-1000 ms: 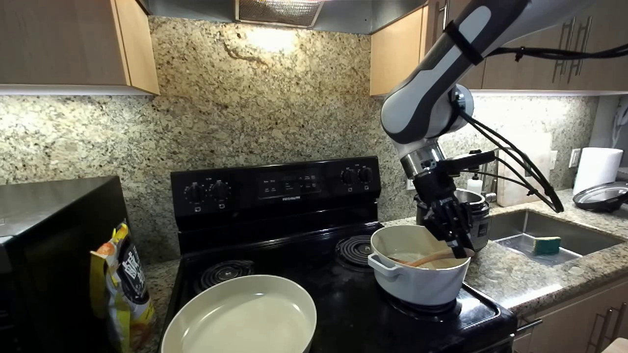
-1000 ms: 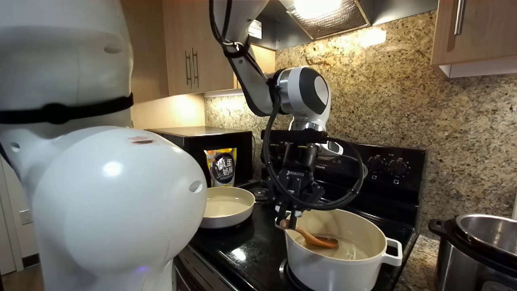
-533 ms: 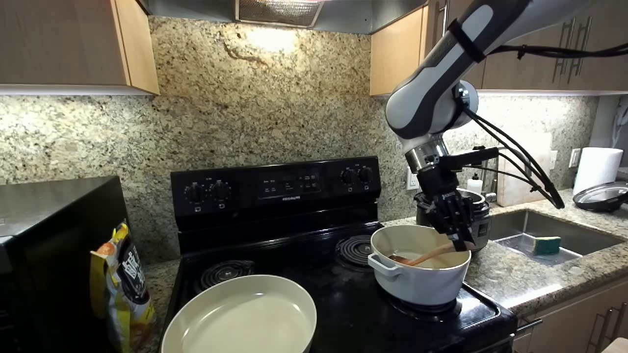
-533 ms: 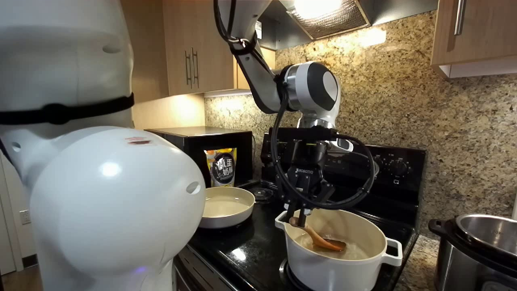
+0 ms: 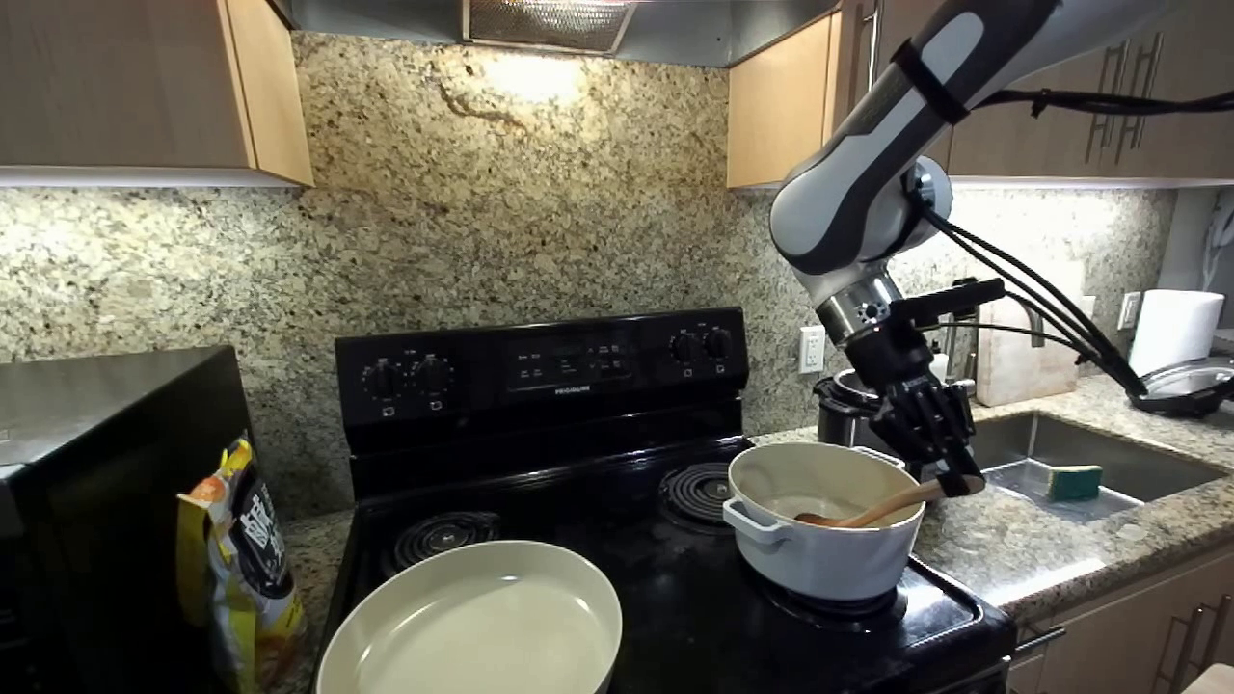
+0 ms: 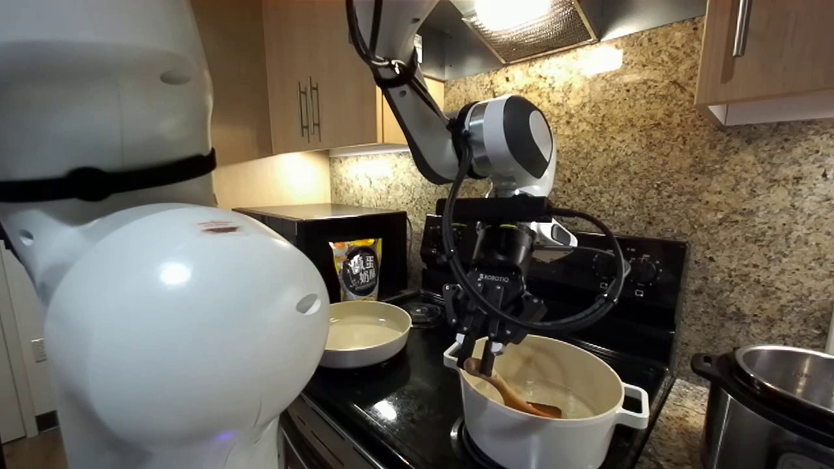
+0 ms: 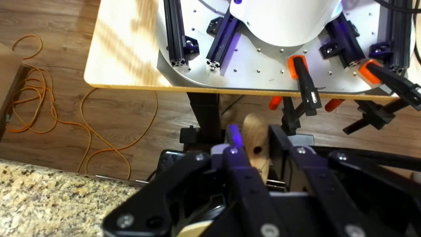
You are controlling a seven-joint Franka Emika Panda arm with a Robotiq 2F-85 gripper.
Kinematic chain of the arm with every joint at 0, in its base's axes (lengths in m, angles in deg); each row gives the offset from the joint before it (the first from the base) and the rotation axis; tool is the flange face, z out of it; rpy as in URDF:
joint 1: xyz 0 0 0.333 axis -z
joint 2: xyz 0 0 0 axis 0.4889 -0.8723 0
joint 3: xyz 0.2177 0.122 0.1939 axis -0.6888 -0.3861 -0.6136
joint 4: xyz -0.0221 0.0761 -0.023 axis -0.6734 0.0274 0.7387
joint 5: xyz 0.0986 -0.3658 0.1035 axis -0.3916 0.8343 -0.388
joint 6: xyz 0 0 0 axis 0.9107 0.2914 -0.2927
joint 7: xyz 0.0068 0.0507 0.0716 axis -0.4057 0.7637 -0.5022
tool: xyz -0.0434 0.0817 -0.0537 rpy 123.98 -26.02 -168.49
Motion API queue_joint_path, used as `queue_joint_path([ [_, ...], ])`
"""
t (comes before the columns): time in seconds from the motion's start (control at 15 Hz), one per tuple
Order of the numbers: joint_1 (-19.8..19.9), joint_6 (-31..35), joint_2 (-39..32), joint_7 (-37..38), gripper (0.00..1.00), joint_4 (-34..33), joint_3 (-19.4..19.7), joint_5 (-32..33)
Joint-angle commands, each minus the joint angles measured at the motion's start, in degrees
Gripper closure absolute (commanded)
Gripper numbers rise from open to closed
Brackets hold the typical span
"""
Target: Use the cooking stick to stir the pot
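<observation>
In an exterior view, with twelve o'clock at the top, a black box-shaped appliance (image 5: 106, 540) stands farthest left; a yellow packet (image 5: 260, 578) is just beside it, toward four. Next comes a wide shallow cream dish (image 5: 482, 636) on the black stove (image 5: 665, 598), with a coil burner (image 5: 443, 535) at about eleven from it. The white pot (image 5: 829, 569) stands upright at the stove's right front, one side handle at about nine, the other near one. The cooking stick (image 5: 892, 505) is tilted: its head is inside the pot, pointing to about nine, while its handle rises past the rim between three and four. Whether it touches the rim I cannot tell. Near twelve from the pot is a steel cooker (image 5: 846, 424), partly hidden by the gripper (image 5: 954, 482). The gripper leans with its fingers toward five, parted only by the handle's width and clamped on it; the wrist view shows the rounded handle end, with its dark hole, between them. At three from there, a green-and-yellow sponge (image 5: 1074, 483) sits in the sink (image 5: 1147, 458). A lid (image 5: 1191, 386) lies toward two from the sponge, a white paper roll (image 5: 1174, 333) at its eleven.
</observation>
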Motion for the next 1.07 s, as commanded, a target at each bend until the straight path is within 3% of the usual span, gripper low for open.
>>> queue_joint_path([
  [0.0, -1.1, -2.4, 2.9, -4.2, 0.94, 2.2, -1.1, 0.6],
  [0.4, -2.9, -0.6, 0.3, -8.0, 0.94, 0.4, -1.4, -3.5],
  [1.0, -0.9, 7.5, -2.2, -1.6, 0.94, -1.2, -0.3, -4.3],
])
